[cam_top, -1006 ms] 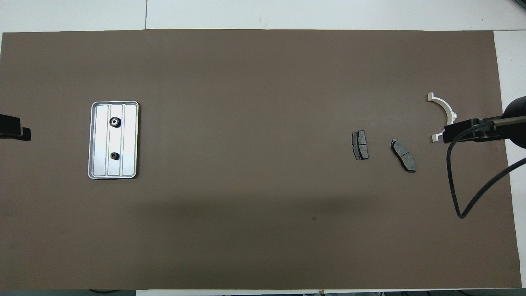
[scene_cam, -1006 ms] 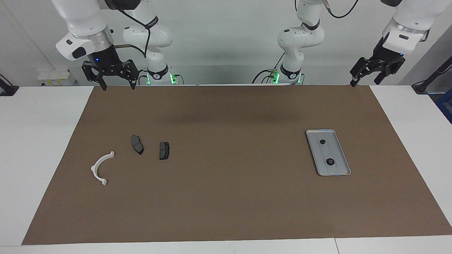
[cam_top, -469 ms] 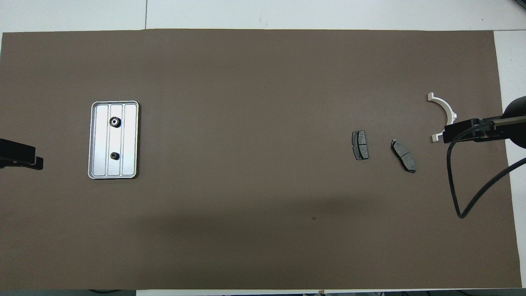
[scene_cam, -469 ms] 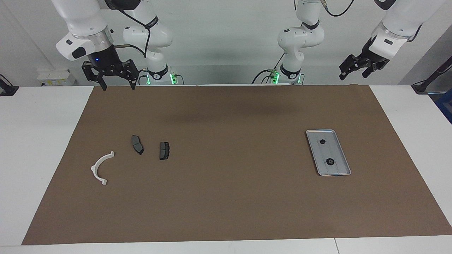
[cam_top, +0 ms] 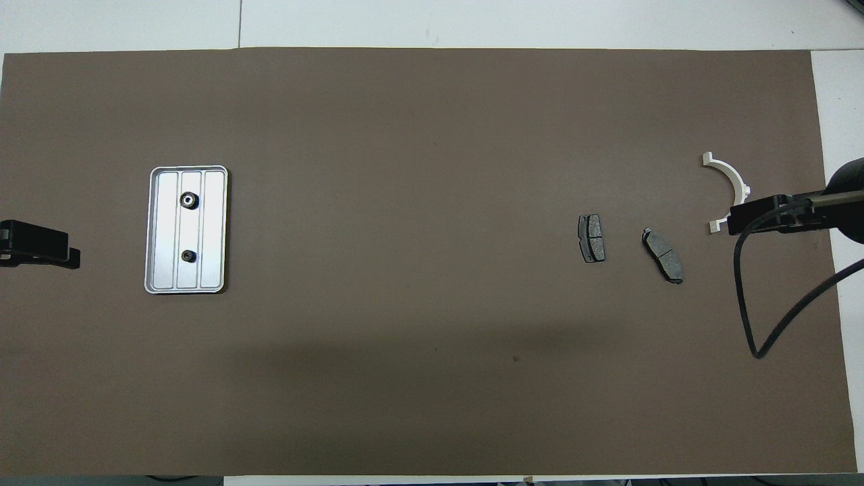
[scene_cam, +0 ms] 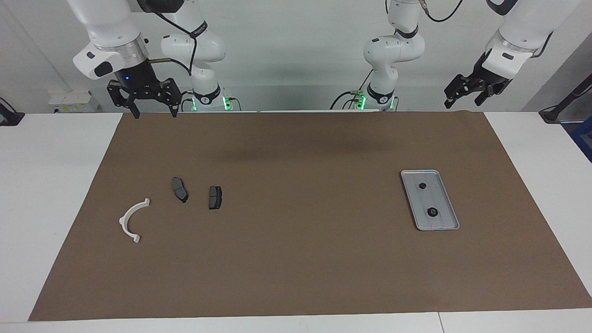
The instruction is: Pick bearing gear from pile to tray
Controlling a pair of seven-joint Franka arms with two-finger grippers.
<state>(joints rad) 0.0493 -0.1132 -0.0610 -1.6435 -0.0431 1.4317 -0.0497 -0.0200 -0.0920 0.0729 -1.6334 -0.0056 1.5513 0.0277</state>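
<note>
The silver tray (scene_cam: 445,203) (cam_top: 162,229) lies on the brown mat toward the left arm's end. Two small black bearing gears (scene_cam: 433,212) (cam_top: 189,200) rest in it, one nearer to the robots than the other. The pile lies toward the right arm's end: a white half-ring bracket (scene_cam: 133,219) (cam_top: 727,182) and two dark brake pads (scene_cam: 180,189) (cam_top: 592,237). My left gripper (scene_cam: 462,102) (cam_top: 67,255) hangs open and empty, high over the mat's edge, apart from the tray. My right gripper (scene_cam: 156,113) waits open and empty, high over the mat's edge by its base.
The brown mat (scene_cam: 296,259) covers most of the white table (scene_cam: 51,185). A black cable (cam_top: 756,297) and a dark part of the right arm (cam_top: 783,212) overlap the mat's end next to the white bracket in the overhead view.
My left gripper has moved a little sideways, staying open and empty. The right arm, the tray and the pile have not moved.
</note>
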